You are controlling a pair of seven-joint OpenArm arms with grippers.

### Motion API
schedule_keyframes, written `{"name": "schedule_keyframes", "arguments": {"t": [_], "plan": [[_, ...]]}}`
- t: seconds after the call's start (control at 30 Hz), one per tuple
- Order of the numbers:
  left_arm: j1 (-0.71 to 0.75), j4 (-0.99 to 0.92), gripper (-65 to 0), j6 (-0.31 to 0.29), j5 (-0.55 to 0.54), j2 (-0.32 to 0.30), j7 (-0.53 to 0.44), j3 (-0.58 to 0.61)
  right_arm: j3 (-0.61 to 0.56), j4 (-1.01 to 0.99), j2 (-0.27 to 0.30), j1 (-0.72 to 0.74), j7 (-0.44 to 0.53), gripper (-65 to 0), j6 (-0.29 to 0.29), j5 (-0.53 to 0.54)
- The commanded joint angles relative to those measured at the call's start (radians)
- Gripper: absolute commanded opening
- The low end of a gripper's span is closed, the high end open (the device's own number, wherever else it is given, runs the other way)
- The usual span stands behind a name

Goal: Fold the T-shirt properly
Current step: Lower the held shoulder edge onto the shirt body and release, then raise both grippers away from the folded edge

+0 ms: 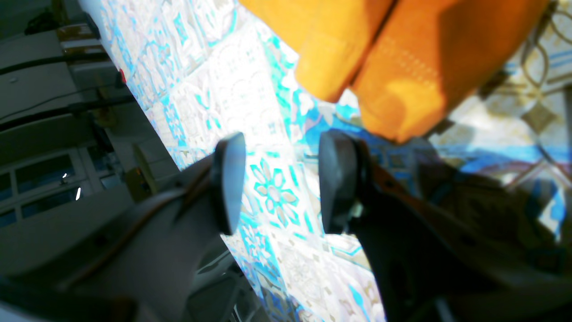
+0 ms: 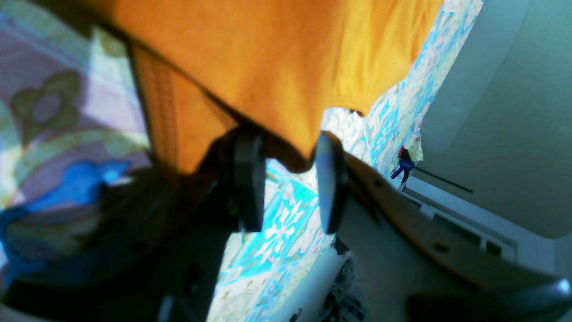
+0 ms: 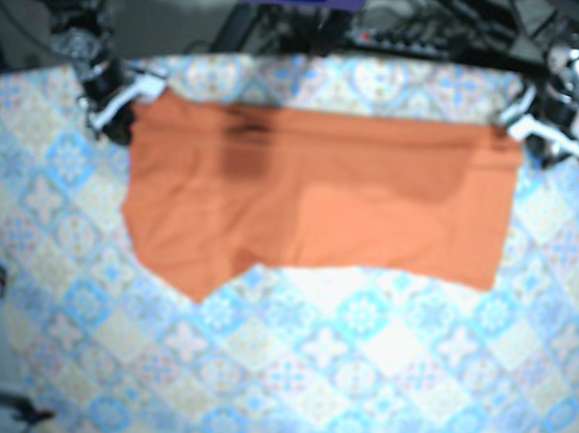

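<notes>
finding the t-shirt [image 3: 311, 203] lying flat on the patterned tablecloth [image 3: 357, 382], filling the upper half of the base view and running long from left to right, with one pointed flap dipping toward the lower left.

placing the right gripper [image 3: 118, 103] at the upper left corner of the orange cloth and the left gripper [image 3: 535, 131] at the upper right corner, each sitting just beside its own end of the top edge. judging neither as nearer to the garment overall, only nearer to its own corner.

reading the left wrist view: seeing both jaws part open, holding nothing, framing bare tablecloth, with the orange fabric lying ahead of the tips toward the upper right of the frame, near but apart.

reading the right wrist view: seeing jaws part open here too, with a drooping orange fold reaching down to the tips and partly in between, but not being pinched, judging by the open gap showing tablecloth below.

judging the coming move as closing on the two top corners. expecting the left jaws to need a short push forward, toward the upper right of their frame, and the right jaws to need little more than closing. possibly risking a missed edge on the left side.
</notes>
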Motion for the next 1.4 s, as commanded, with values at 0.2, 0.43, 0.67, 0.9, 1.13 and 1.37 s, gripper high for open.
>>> {"name": "schedule_keyframes", "arguments": {"t": [0.2, 0.43, 0.67, 0.9, 1.13, 1.37], "plan": [[0.001, 0.007, -38.9, 0.019, -0.001, -0.023, -0.004, -0.008, 0.011, 0.047, 0.056, -0.030, -0.007, -45.5, -0.008, -0.002], [0.001, 0.007, -38.9, 0.019, -0.001, -0.023, -0.005, -0.005, 0.066, 0.075, 0.072, -0.057, -0.007, -45.5, -0.008, -0.002], [0.001, 0.007, -38.9, 0.022, -0.001, -0.023, -0.005, -0.010, 0.112, 0.069, 0.073, -0.057, -0.007, -45.5, -0.008, 0.004], [0.001, 0.007, -39.2, 0.023, -0.001, -0.023, -0.002, -0.011, 0.203, 0.161, 0.073, -0.076, -0.006, -45.6, -0.008, 0.065], [0.002, 0.013, -39.7, 0.019, -0.083, -0.010, -0.008, -0.139, 0.241, 0.349, 0.073, -0.106, -0.004, -45.8, -0.008, 0.136], [0.032, 0.055, -39.0, -0.113, -0.333, -0.058, -0.010, -0.350, 0.241, 0.467, 0.073, -0.086, -0.009, -45.8, -0.001, 0.315]]}}
